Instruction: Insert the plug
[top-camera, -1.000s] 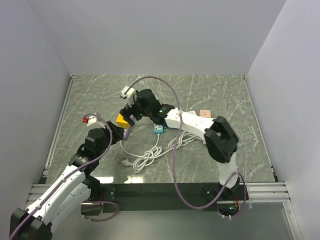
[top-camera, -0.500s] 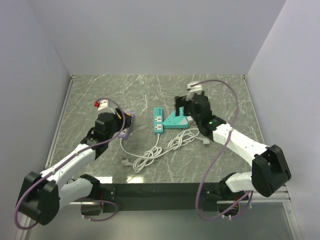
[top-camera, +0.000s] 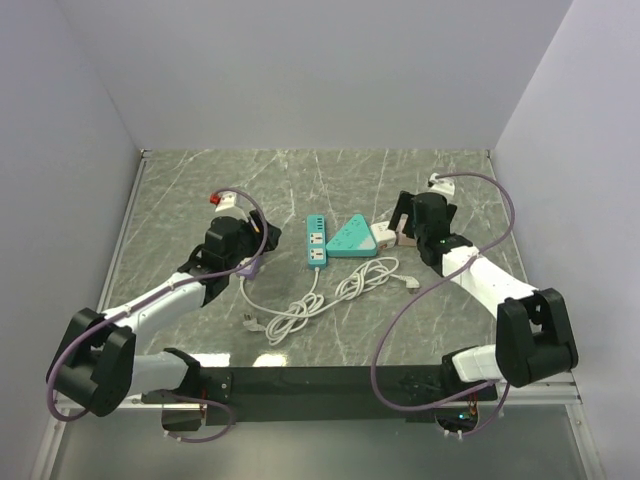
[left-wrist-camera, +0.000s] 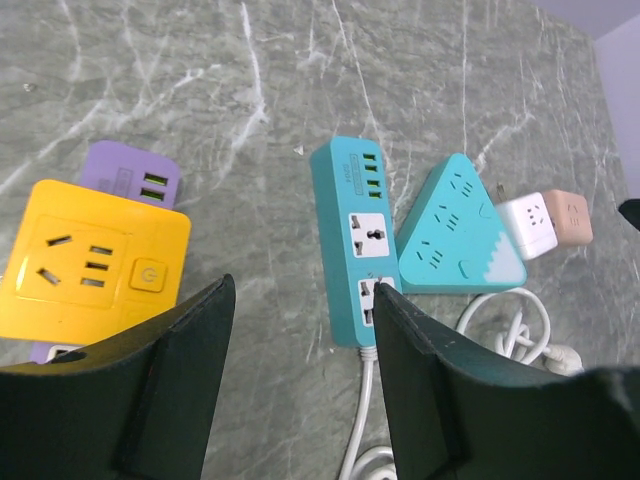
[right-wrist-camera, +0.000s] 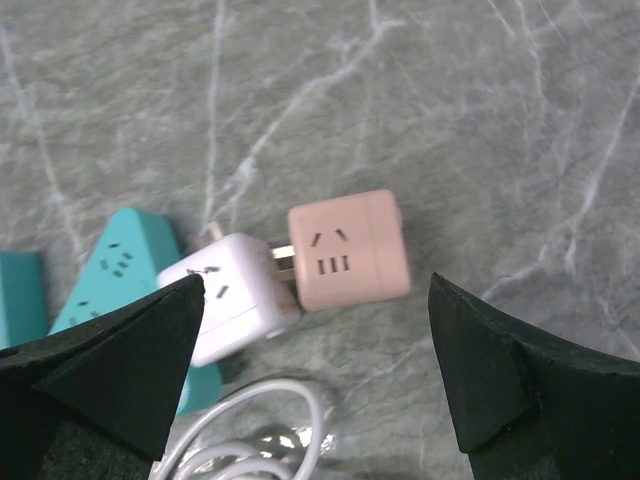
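A teal power strip (top-camera: 316, 240) lies mid-table, its white cable (top-camera: 300, 308) coiled toward me and ending in a plug (top-camera: 250, 322). A second white plug (top-camera: 408, 282) lies right of the coil. My left gripper (top-camera: 252, 248) is open and empty above the table (left-wrist-camera: 302, 300), with the strip (left-wrist-camera: 355, 240) at its right finger. My right gripper (top-camera: 400, 224) is open and empty (right-wrist-camera: 318, 322) over a pink cube adapter (right-wrist-camera: 348, 250). The pink cube's prongs point into a white cube adapter (right-wrist-camera: 232, 290), and part of the prongs shows between them.
A yellow square socket (left-wrist-camera: 90, 270) lies on a purple one (left-wrist-camera: 130, 175) under my left gripper. A teal triangular socket (top-camera: 350, 238) sits between the strip and the white cube. Cable loops (right-wrist-camera: 260, 420) lie just below the cubes. Walls enclose the table.
My right arm swung from the left side across to the right and now hovers over the cube adapters. My left arm reached forward to the yellow and purple sockets.
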